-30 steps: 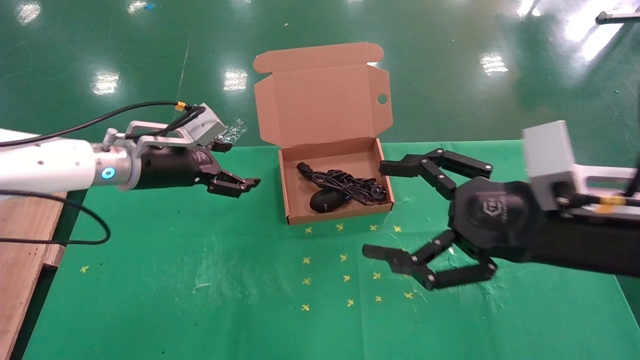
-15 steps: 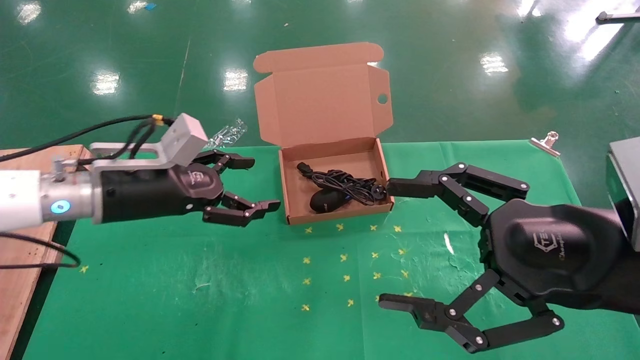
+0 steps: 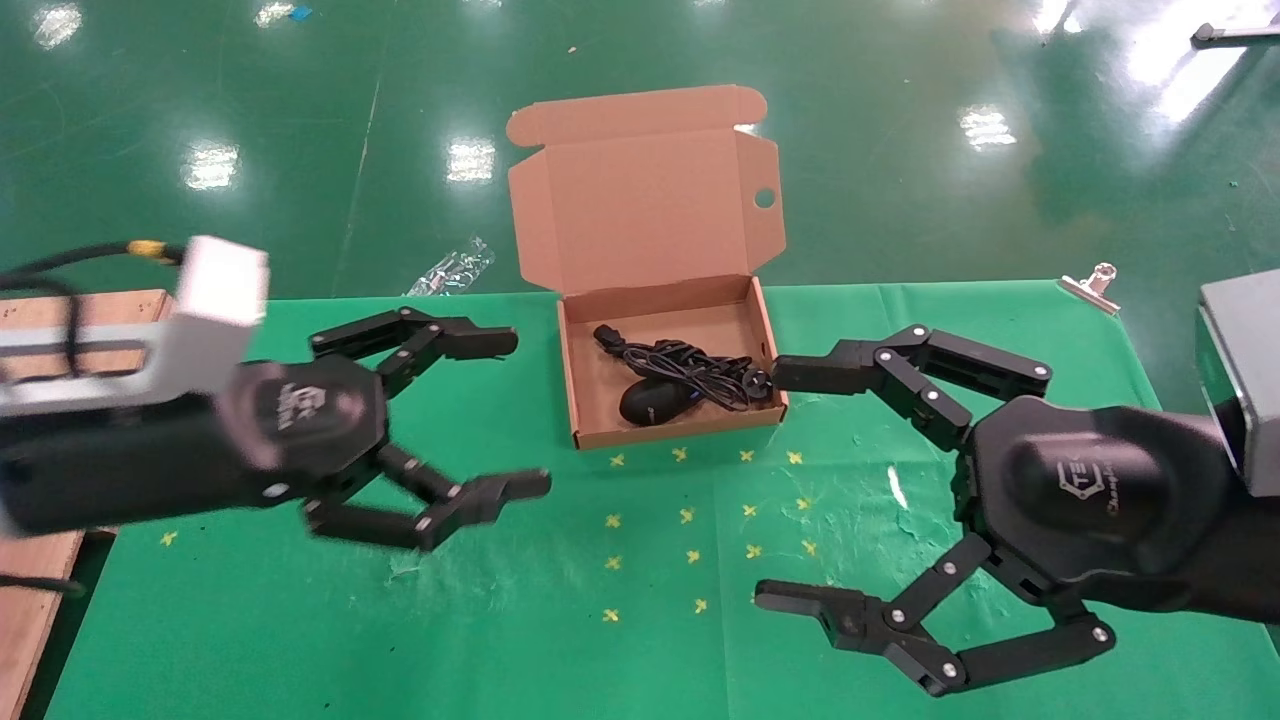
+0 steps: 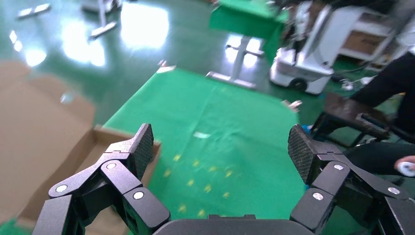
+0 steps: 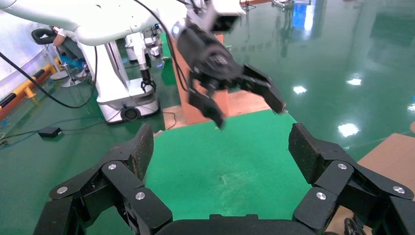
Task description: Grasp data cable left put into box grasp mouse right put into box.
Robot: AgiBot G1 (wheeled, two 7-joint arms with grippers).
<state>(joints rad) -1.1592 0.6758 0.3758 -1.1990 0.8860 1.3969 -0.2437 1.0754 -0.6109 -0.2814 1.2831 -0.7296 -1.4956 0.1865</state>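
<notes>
The brown cardboard box (image 3: 662, 437) stands open at the table's far middle, its flap lid upright. Inside lie the black bundled data cable (image 3: 680, 362) and the glossy black mouse (image 3: 655, 401), its thin wire tangled with the cable. My left gripper (image 3: 512, 412) is open and empty, above the green mat to the left of the box. My right gripper (image 3: 782, 485) is open and empty, to the right of the box, its upper fingertip (image 3: 790, 374) near the box's right wall. The box's edge shows in the left wrist view (image 4: 54, 161). The right wrist view shows the left gripper (image 5: 244, 105) across the mat.
Several yellow cross marks (image 3: 690, 520) dot the green mat (image 3: 500, 620) in front of the box. A metal clip (image 3: 1090, 283) sits at the mat's far right edge. A clear plastic wrapper (image 3: 452, 268) lies behind the mat. A wooden bench (image 3: 40, 560) is at the left.
My left gripper has pulled back, risen higher and stayed open. My right gripper moved only a little and has held nearly still lately.
</notes>
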